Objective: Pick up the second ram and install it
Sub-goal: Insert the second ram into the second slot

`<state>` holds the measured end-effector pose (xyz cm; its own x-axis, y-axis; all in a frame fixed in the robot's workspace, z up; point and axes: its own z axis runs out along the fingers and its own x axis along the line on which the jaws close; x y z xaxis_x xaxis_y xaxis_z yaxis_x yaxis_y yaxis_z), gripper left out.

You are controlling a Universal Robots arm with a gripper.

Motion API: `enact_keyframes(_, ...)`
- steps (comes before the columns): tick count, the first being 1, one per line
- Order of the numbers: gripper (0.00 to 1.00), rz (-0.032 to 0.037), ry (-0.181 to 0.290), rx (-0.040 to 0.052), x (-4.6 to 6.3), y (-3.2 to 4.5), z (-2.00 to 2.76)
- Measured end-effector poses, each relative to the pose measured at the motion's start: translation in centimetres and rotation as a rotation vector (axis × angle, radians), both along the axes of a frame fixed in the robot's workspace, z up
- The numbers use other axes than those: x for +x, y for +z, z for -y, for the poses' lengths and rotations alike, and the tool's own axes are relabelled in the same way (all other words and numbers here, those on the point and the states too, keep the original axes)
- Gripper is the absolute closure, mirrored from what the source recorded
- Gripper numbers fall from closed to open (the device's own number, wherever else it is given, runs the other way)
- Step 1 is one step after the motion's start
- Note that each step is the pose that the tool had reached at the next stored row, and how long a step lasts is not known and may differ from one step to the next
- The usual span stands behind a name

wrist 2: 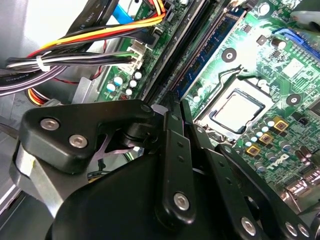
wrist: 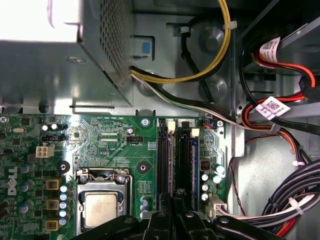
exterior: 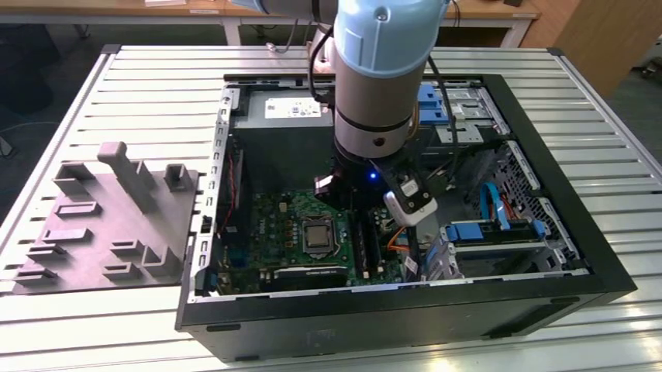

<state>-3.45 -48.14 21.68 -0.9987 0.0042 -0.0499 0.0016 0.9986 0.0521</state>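
Note:
The second ram (wrist 2: 212,52) is a thin blue-green stick standing on edge along the black memory slots (wrist: 164,165) of the motherboard, beside the processor socket (wrist 2: 237,110). In the first wrist view the second ram (wrist: 175,165) shows edge-on, and its near end runs in between my fingers. My gripper (wrist 2: 177,107) has its black fingers drawn close together around that end, shut on the stick. In the exterior view my gripper (exterior: 414,244) reaches down inside the open computer case, just to that view's right of the processor socket (exterior: 315,232).
A grey fixture tray (exterior: 93,232) with upright blocks lies at the exterior view's left of the case. The grey power supply (wrist: 50,50) sits beyond the slots. Bundled cables (wrist: 280,190) and a drive cage (exterior: 497,232) crowd the side next to the slots.

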Motion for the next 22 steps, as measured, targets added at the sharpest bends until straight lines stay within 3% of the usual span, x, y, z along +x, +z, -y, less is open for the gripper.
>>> enact_keyframes(22,0.87,-0.0001,0.000,-0.0001,0.00,-0.16,0.00)
